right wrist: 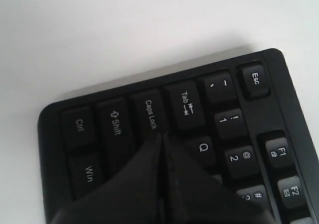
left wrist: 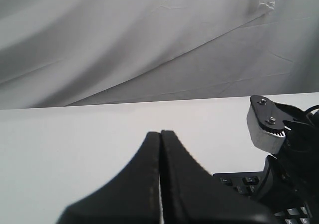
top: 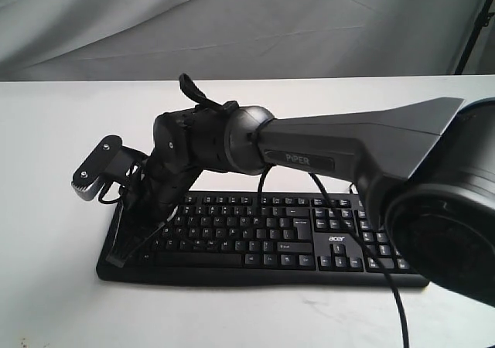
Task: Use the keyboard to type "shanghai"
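Note:
The black keyboard with white legends and an "acer" logo lies on the white table. My right arm reaches across it to its left end. There my right gripper points down, shut with nothing in it. In the right wrist view its tip sits at the edge of the Caps Lock key, beside Q; the key under the tip is hidden. My left gripper is shut and empty above bare table, left of the keyboard's corner. It does not show in the exterior view.
The right arm's wrist camera sticks out over the keyboard's left end and also shows as the grey block. A black cable hangs across the number pad. A grey cloth backdrop stands behind the white table.

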Motion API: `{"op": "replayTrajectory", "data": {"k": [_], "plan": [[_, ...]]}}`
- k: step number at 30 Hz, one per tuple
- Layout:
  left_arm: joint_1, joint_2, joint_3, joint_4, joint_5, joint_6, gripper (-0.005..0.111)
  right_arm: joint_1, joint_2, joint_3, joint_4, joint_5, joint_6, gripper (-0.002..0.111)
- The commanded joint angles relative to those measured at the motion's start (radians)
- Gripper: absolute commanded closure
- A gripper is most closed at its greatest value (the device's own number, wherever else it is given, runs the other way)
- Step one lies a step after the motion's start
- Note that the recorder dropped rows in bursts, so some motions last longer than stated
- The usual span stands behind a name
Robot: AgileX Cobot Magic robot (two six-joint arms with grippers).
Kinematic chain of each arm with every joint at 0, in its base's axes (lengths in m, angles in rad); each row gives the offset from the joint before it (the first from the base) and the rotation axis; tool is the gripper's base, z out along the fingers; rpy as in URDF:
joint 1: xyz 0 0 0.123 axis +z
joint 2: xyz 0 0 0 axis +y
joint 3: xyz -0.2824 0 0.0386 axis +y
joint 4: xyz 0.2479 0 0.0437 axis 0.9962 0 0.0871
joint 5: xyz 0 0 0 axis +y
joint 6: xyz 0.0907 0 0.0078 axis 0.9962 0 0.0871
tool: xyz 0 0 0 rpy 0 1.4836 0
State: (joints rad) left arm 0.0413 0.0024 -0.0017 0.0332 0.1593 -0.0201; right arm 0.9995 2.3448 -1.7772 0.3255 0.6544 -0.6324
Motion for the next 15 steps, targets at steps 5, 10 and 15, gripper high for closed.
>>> {"op": "replayTrajectory", "data": {"k": [5,10,15], "plan": [[-0.006,-0.002,0.002,0.000,-0.006,-0.003,0.107,0.004,-0.016,-0.011,-0.008,0.010,-0.009,0.108],[-0.006,-0.002,0.002,0.000,-0.006,-0.003,0.107,-0.002,-0.085,0.003,-0.098,0.052,0.041,0.108],[-0.006,-0.002,0.002,0.000,-0.006,-0.003,0.107,-0.032,-0.188,0.151,-0.131,-0.006,0.075,0.108]]}}
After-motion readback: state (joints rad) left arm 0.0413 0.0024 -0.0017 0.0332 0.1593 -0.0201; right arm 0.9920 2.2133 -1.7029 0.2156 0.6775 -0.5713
